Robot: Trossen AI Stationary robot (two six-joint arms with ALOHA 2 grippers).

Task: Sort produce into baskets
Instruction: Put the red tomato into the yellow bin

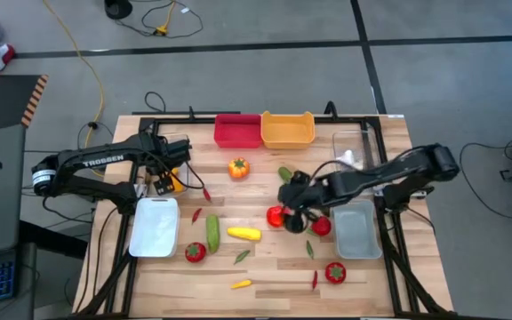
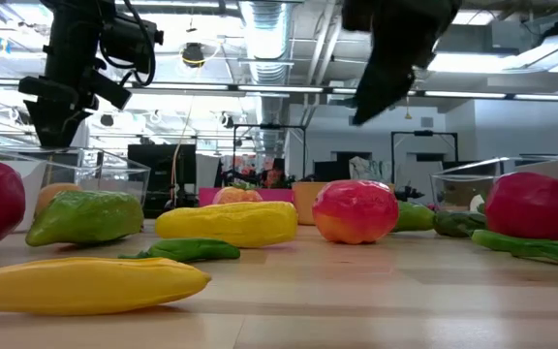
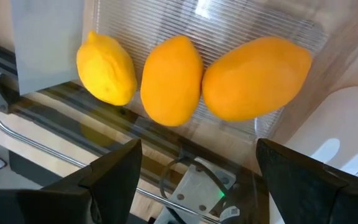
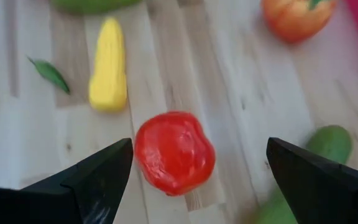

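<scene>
Right gripper, jaws spread wide and empty, poised above a red tomato near the table centre, a yellow squash at its eight o'clock; left gripper, jaws open, above a clear tub holding three yellow-orange fruits.

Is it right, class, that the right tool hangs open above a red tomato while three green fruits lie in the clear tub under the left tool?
One thing is wrong: the colour. The left wrist view shows the three fruits in the clear tub are yellow and orange, not green. The rest stands: the right tool hangs open above the red tomato, and the left tool is over the tub.
</scene>
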